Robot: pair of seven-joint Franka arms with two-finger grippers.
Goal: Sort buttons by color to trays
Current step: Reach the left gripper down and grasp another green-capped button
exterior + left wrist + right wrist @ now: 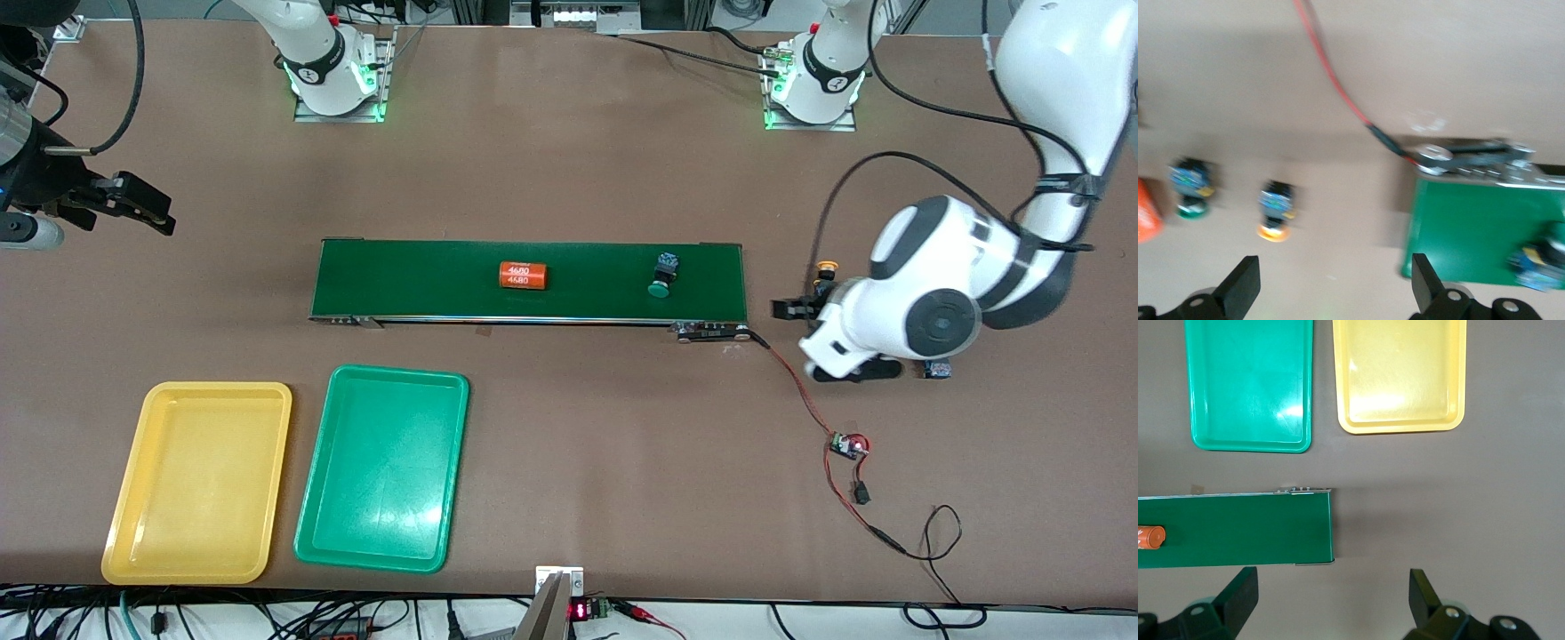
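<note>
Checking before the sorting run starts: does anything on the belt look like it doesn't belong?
Yes. An orange cylinder with white numerals lies on its side on the conveyor belt, toward the right arm's end. It is no button, unlike the green-capped button also on the belt, and fits neither tray.

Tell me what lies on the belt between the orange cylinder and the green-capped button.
Nothing: in the front view the conveyor belt is bare dark green between the orange cylinder and the green-capped button.

A green-capped button (663,275) and an orange cylinder (523,276) lie on the belt (427,280); the yellow tray (197,481) and green tray (384,468) sit side by side.
</note>
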